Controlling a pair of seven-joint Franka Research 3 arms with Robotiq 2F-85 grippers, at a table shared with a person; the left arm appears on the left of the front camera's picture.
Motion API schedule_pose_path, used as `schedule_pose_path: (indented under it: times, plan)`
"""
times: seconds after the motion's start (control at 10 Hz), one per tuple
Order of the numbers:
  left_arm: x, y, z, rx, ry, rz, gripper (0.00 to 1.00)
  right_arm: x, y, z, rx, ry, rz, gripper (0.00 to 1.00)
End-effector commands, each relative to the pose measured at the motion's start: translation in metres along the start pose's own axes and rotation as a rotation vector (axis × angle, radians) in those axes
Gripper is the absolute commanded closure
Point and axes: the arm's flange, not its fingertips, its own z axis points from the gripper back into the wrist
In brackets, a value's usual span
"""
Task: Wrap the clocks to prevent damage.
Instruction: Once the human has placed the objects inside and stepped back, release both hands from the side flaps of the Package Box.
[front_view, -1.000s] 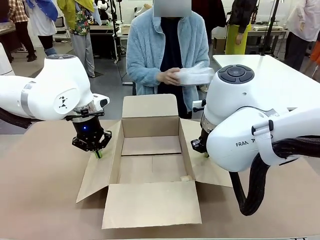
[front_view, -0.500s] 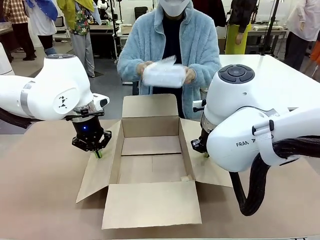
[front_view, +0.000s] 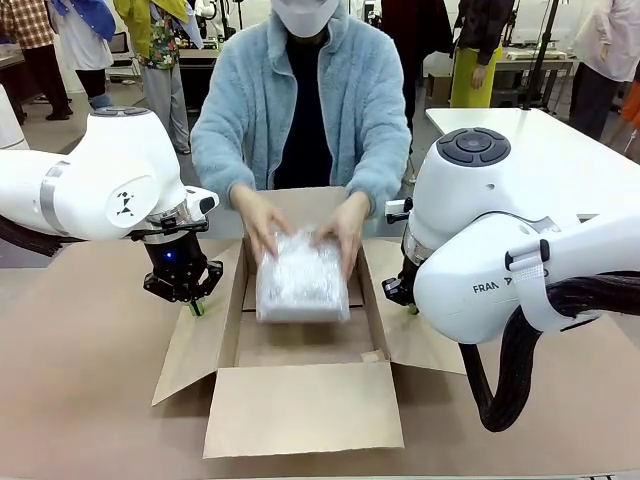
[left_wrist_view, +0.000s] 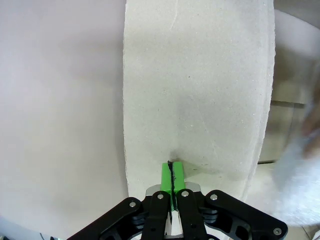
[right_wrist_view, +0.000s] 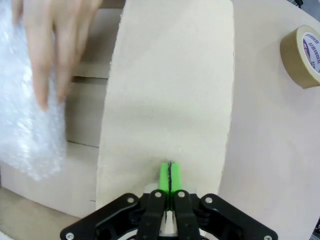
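Bubble-wrapped, the bundle (front_view: 301, 277) now sits low in the mouth of the open box (front_view: 300, 410). Half a second ago the person held it at chest height, so we judge the wrapping of this clock done and the packing under way. The person's hands (front_view: 258, 222) grip it on both sides, and it does not seem set down yet.

The bundle looks nearly square from the front. Its broad face is up and its far edge tips up toward the person. It is blurred, so we cannot tell its long axis, nor which way the dial points under the wrap.

The left gripper (left_wrist_view: 171, 175) has its pads pressed together, tips on the left flap (left_wrist_view: 200, 90). The right gripper (right_wrist_view: 170, 175) does likewise on the right flap (right_wrist_view: 170, 85), holding both splayed over the table (front_view: 80, 380).
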Motion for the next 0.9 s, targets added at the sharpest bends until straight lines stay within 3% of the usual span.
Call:
schedule_pose_path:
  times: [0.0,0.8]
  plan:
    - [-0.0004,0.0004,-0.0008,0.000,0.001,0.001,1.00,-0.0001,-0.0002,-0.0005,-0.001,0.002,-0.002,0.99]
    - [-0.0004,0.0004,-0.0008,0.000,0.001,0.001,1.00,-0.0001,-0.0002,-0.0005,-0.001,0.002,-0.002,0.99]
